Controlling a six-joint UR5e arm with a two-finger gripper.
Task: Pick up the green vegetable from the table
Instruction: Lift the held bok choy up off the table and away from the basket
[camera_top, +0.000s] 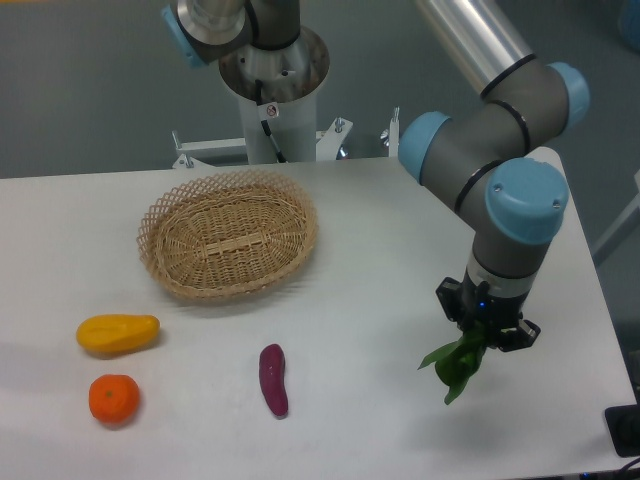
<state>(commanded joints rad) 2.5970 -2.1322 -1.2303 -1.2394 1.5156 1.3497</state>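
The green vegetable (456, 364), a toy bok choy with dark green leaves, hangs leaf-end down just below my gripper (484, 337), which is shut on its stalk end. It is over the right front part of the white table (360, 290); whether its leaf tips touch the surface I cannot tell. The stalk end is hidden between the fingers.
A wicker basket (228, 235) stands at the middle left. A purple eggplant-like piece (273, 379) lies near the front middle. A yellow fruit (118, 333) and an orange (113, 398) sit at the front left. The arm's base post (272, 90) rises behind the table.
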